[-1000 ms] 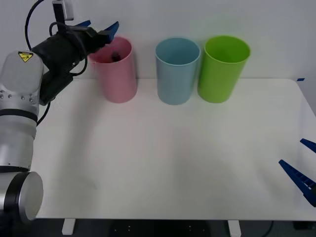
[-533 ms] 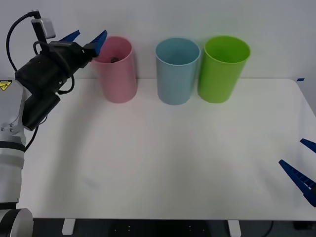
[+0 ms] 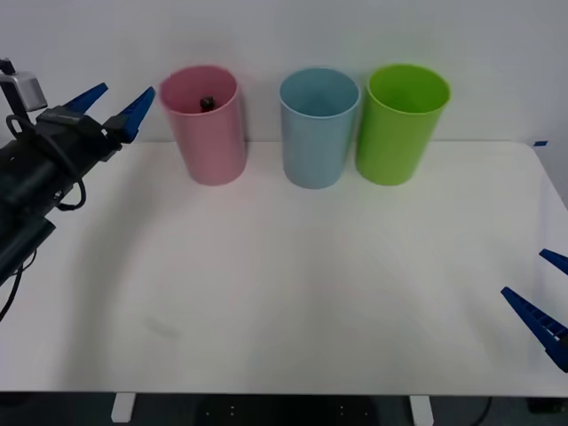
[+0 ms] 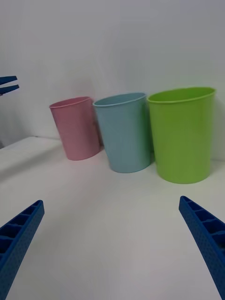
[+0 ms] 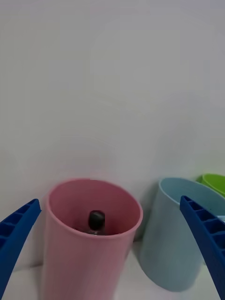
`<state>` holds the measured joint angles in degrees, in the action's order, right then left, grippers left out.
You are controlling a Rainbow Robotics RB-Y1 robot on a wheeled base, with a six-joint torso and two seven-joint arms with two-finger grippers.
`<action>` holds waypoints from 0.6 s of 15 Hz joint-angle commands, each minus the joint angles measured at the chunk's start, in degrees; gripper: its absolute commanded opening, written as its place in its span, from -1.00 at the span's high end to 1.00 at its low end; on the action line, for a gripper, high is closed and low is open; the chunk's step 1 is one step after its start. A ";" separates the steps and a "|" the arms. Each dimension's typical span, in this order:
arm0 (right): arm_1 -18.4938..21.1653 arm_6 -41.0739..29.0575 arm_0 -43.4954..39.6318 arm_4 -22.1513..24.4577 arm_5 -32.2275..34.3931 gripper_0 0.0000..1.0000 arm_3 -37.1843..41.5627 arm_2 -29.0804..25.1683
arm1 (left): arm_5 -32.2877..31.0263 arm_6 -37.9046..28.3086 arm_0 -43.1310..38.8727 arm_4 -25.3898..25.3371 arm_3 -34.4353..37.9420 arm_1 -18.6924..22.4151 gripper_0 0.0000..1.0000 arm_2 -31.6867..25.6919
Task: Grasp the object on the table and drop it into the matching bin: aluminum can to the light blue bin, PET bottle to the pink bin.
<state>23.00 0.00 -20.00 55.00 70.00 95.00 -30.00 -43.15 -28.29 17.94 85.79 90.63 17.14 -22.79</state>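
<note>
Pink bin; light blue bin; green bin. Bottle cap: black. Table: white. Left gripper and right gripper fingers: blue, ribbed.

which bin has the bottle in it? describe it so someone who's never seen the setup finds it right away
Along the far edge of the white table, against the wall, three tall cup-shaped bins stand in a row. Take the one at the robot's left end, nearest the open left gripper: the pink bin. It stands beside the light blue bin and the green bin, and the PET bottle with its black cap stands inside it.
</note>
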 commanded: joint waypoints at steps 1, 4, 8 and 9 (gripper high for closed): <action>0.00 0.00 0.00 0.00 0.00 -1.00 0.00 0.00 | -1.76 1.05 -4.49 -3.26 2.80 1.31 -1.00 -1.11; 0.00 0.00 0.00 0.00 0.00 -1.00 0.00 0.00 | -2.38 4.91 -8.53 -6.86 4.12 3.07 -1.00 -1.73; 0.00 0.00 0.00 0.00 0.00 -1.00 0.00 0.00 | -5.63 11.42 -12.75 -11.43 4.12 5.44 -1.00 -3.40; 0.00 0.00 0.00 0.00 0.00 -1.00 0.00 0.00 | -8.18 13.18 -13.89 -12.14 4.12 5.44 -1.00 -4.98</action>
<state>23.00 0.00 -20.00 55.00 70.00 95.00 -30.00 -49.65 -16.33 4.85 74.17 94.75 22.55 -26.74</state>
